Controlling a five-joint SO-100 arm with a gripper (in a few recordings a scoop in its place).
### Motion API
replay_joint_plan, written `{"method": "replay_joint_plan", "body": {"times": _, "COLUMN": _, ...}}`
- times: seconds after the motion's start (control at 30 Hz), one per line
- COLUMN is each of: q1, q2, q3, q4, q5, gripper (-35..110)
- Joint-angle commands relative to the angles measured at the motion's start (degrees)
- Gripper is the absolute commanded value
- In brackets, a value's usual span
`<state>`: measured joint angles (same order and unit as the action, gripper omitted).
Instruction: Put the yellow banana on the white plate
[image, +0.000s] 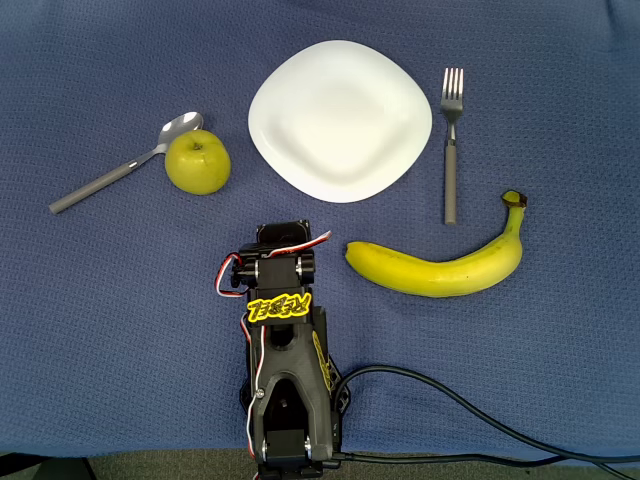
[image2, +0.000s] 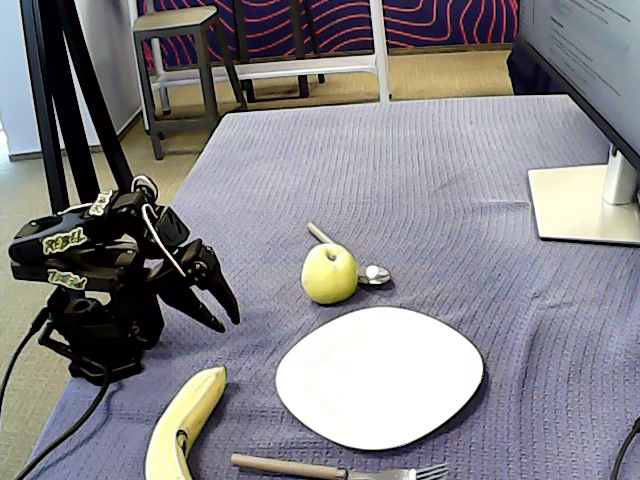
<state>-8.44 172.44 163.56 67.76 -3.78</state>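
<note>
My tool (image2: 222, 310) hangs just above the tabletop (image2: 420, 170) with its two fingers a little apart and nothing between them. In the overhead view the arm's body covers the tool, so I judge the gap from the fixed view alone.

The white plate (image: 340, 120) is bare and lies ahead of the arm. The yellow banana (image: 440, 265) is off the plate, on the cloth just to the right of the arm in the overhead view. It lies sideways across my reach, stem end far right. I think I must swing right and turn to pinch across it.

In the fixed view, the banana's stem end is cut off. The apple (image: 197, 163) sits on the other side.
</note>
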Motion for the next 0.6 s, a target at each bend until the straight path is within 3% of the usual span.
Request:
{"method": "replay_joint_plan", "body": {"times": 0.0, "q1": 1.1, "q2": -4.9, "q3": -2.8, "q4": -2.5, "q5": -2.0, "gripper": 0}}
{"method": "replay_joint_plan", "body": {"times": 0.57, "q1": 0.4, "q2": -8.0, "q3": -8.0, "q4": -0.9, "q5": 0.4, "gripper": 2}}
